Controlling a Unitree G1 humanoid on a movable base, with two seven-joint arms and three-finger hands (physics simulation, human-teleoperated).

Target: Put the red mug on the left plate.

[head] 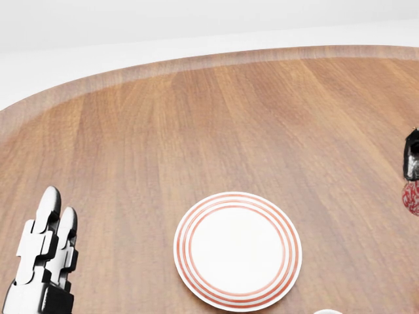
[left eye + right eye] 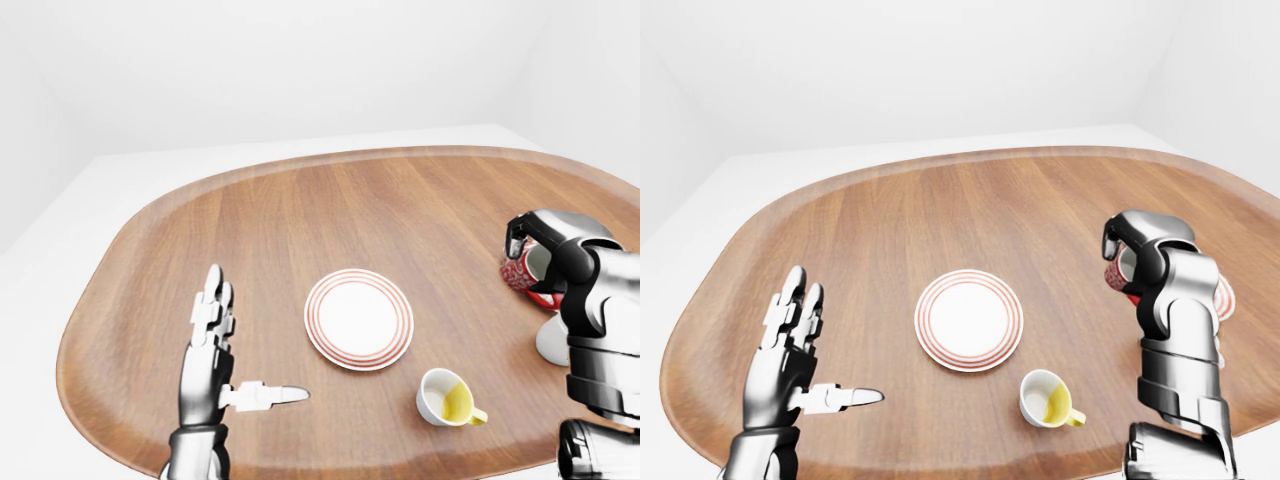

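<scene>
The red mug (image 2: pixel 522 270) with white dots is in my right hand (image 2: pixel 528 248), whose fingers close round it; it is tipped on its side near the table's right edge. It also shows in the right-eye view (image 2: pixel 1118 274). The left plate (image 2: pixel 358 318), white with red rings, lies flat in the middle of the wooden table (image 2: pixel 300 210), well left of the mug. My left hand (image 2: pixel 252 342) is open and empty, fingers upright and thumb out, left of that plate. The head view shows the plate (image 1: pixel 237 250) and only a sliver of the mug (image 1: pixel 412 197).
A yellow mug with a white inside (image 2: pixel 447 398) stands below and right of the left plate, between it and my right arm. A second red-ringed plate (image 2: pixel 1224 298) lies mostly hidden behind my right forearm. The table's rim curves round at left and bottom.
</scene>
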